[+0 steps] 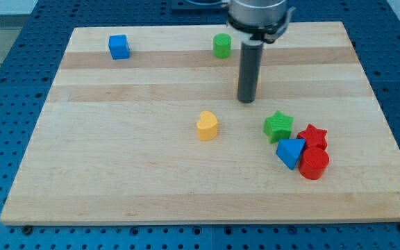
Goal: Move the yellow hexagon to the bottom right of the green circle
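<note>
The green circle [221, 46] stands near the view's top, just right of centre. My tip [246, 101] rests on the board below and to the right of it. A thin yellow-orange sliver [257, 85] shows at the rod's right edge; it looks like the yellow hexagon, mostly hidden behind the rod. I cannot tell if the tip touches it. A yellow heart [207, 126] lies below and to the left of the tip, apart from it.
A blue cube [119, 47] sits at the top left. A green star [278, 126], red star [313, 135], blue triangle [291, 152] and red cylinder [314, 164] cluster at the lower right. The wooden board [117, 173] ends at blue perforated table.
</note>
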Tool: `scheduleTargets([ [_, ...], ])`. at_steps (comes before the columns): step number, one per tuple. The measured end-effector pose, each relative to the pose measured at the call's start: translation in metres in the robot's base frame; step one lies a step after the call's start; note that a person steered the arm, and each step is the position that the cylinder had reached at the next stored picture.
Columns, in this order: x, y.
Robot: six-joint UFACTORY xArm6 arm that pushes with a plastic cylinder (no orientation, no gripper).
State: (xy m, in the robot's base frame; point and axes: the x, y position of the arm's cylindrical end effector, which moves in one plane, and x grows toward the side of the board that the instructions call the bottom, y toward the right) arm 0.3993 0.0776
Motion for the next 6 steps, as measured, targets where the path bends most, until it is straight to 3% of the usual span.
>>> scheduleTargets([
  [2,-0.007,-0.048],
  [5,-0.045,0.059],
  [6,-0.051,0.041],
])
